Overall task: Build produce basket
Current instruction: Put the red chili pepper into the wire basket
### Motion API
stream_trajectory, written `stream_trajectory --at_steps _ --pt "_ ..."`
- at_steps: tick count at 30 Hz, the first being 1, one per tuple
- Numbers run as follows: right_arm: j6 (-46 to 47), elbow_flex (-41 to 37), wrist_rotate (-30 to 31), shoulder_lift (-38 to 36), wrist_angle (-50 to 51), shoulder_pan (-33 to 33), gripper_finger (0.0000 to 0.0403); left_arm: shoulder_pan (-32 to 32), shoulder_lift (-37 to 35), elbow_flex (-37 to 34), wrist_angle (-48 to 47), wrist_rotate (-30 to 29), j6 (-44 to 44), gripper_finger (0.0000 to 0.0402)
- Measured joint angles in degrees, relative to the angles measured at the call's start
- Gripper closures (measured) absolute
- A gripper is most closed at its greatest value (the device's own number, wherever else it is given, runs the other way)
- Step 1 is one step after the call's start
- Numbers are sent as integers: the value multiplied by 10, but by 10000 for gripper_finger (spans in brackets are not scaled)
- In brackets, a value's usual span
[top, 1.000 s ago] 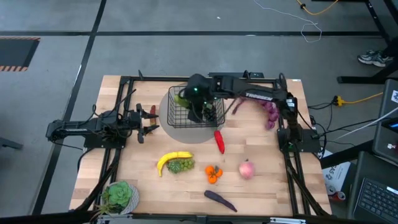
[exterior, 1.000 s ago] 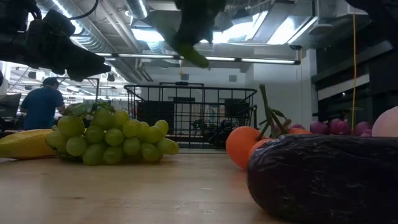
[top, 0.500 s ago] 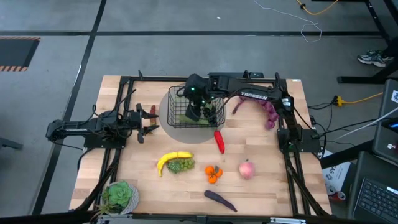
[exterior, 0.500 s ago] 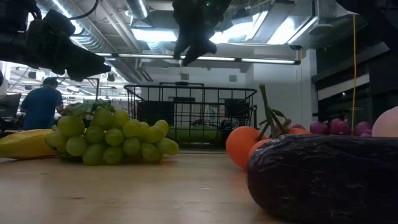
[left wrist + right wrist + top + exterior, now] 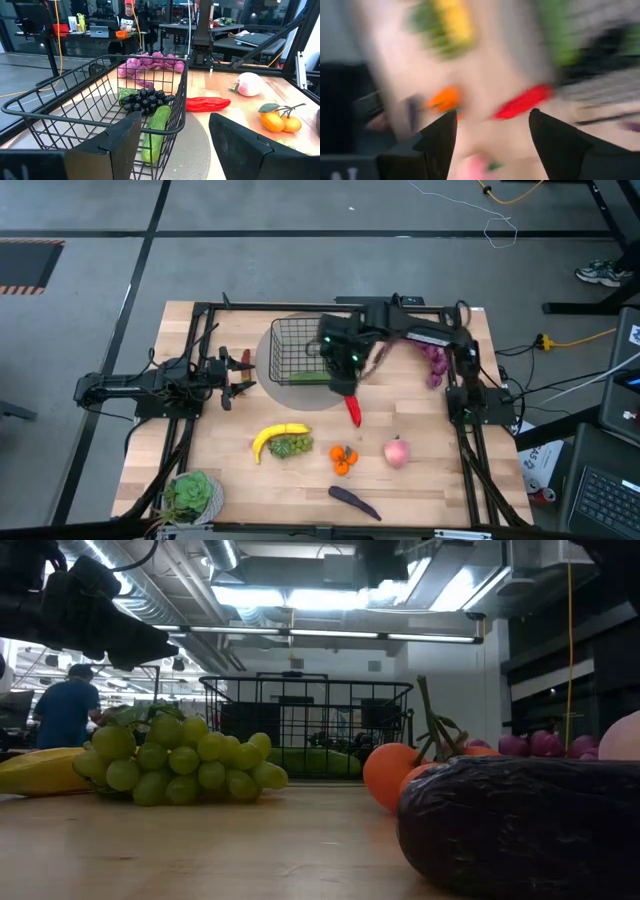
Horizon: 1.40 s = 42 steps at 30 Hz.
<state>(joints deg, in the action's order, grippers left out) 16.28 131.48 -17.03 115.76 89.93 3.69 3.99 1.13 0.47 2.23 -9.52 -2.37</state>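
Eggplant (image 5: 354, 502), one, lies nearest at six o'clock; beyond it one orange cluster (image 5: 343, 459), one peach (image 5: 397, 452), one banana (image 5: 279, 436), one green grape bunch (image 5: 290, 446), one chili (image 5: 352, 408). Right gripper (image 5: 347, 376), spread and empty, hangs above the chili. Basket (image 5: 290, 340) at twelve holds one cucumber (image 5: 154, 131) and one dark grape bunch (image 5: 144, 99); left gripper (image 5: 236, 373) waits spread at nine.

High view straight down; low view level, close behind grapes (image 5: 180, 760); both share basket (image 5: 300, 350).

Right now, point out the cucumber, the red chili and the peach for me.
cucumber (image 5: 155, 131), left wrist view, middle of its green body inside the basket.
red chili (image 5: 352, 409), high view, middle of the pod.
peach (image 5: 397, 452), high view, centre of the pink fruit.
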Motion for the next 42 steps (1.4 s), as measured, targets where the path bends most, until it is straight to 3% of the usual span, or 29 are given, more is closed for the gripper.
stream_trajectory --at_steps 2,4,13,17,19,25,32,36,42 --pt "0 -14 -24 -23 -1 -28 157 0 0 0 1 0 0 172" --pt "0 -19 -5 -36 4 -57 157 0 0 0 1 0 0 172" --pt "112 -68 204 -119 0 -189 157 0 0 0 2 0 0 172" --pt "216 -129 323 -150 2 -235 157 0 0 0 2 0 0 172" --pt "266 -180 352 -159 -1 -249 157 0 0 0 2 0 0 172" --pt "378 -357 350 -165 -24 -259 157 0 0 0 2 0 0 172" --pt "408 -548 360 -161 -349 -221 157 0 0 0 3 0 0 172" --pt "459 -623 358 -159 -444 -199 157 0 0 0 3 0 0 172" --pt "547 -691 375 -159 -477 -183 157 0 0 0 3 0 0 172"
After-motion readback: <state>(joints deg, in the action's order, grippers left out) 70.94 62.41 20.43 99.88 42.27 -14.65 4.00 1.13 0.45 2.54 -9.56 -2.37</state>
